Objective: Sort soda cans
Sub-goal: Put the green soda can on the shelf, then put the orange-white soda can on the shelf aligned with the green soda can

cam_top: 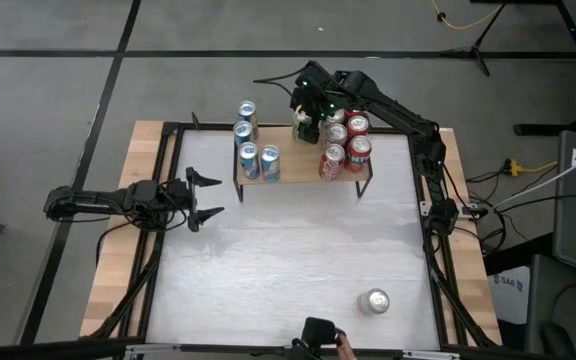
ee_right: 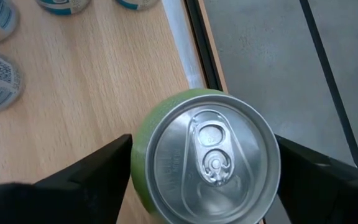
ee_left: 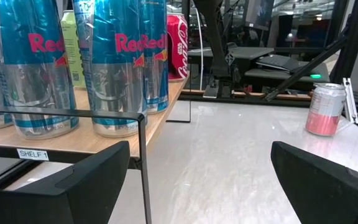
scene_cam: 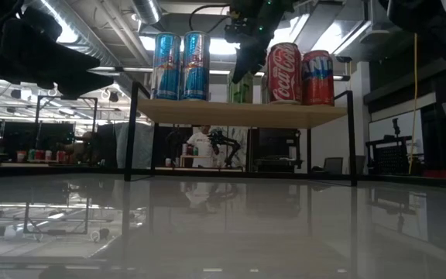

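Observation:
A wooden shelf (cam_top: 298, 176) on black legs stands at the table's far middle. Several blue-and-silver cans (cam_top: 253, 145) stand on its left part and several red cans (cam_top: 346, 145) on its right part. My right gripper (cam_top: 306, 118) is over the shelf's far edge, between the two groups, opening around a pale green can (ee_right: 166, 118). One red can (cam_top: 373, 300) with a silver top stands alone on the table near its front right. My left gripper (cam_top: 206, 196) is open and empty, left of the shelf, and points toward it. My right gripper is opening around the green can just below its silver top, one finger on each opposite side. The fingers (ee_right: 86, 180) come from above and point down. The can is upright, and in the low view its base (scene_cam: 241, 98) is level with the shelf board.
The shelf's front left post (ee_left: 143, 168) stands close before my left gripper (ee_left: 201, 168). The white table (cam_top: 288, 260) lies between the shelf and the near edge. A dark camera mount (cam_top: 318, 335) sits at the near edge.

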Controlling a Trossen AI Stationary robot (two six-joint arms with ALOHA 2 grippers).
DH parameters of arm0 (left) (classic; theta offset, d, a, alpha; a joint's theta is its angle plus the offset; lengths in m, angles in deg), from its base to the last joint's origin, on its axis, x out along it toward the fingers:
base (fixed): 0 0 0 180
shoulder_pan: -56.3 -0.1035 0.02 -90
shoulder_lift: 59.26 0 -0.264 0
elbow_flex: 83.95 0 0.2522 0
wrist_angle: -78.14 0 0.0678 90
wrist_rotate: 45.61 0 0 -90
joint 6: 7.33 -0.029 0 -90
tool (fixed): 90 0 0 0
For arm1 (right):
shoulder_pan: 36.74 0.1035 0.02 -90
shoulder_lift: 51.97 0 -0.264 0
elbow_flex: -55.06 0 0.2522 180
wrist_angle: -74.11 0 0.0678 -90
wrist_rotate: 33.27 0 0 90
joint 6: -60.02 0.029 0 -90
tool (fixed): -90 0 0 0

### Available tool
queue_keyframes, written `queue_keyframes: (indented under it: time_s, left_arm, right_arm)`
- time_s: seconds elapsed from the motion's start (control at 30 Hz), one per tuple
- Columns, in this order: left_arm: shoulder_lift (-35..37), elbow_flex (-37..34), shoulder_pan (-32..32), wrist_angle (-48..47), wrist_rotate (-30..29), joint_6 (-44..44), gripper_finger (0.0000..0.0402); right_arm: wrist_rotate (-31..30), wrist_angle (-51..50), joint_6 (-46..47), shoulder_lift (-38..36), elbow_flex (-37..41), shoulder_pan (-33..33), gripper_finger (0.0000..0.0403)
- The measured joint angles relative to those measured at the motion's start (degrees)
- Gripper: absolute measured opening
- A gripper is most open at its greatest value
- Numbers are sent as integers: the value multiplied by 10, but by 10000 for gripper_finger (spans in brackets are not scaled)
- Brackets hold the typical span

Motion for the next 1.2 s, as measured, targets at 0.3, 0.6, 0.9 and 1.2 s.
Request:
queue_keyframes:
  time_s: [0.3,0.6,0.9,1.2]
  left_arm:
    - [0,0,0,0,0,0,386]
    - [0,0,0,0,0,-1,386]
    - [0,0,0,0,0,-1,386]
    - [0,0,0,0,1,-1,386]
  right_arm:
    - [0,0,0,0,0,0,395]
    - [0,-4,0,-1,-10,4,366]
    - [-30,-5,0,-27,-12,21,367]
    - [-45,-36,0,-75,-12,67,367]
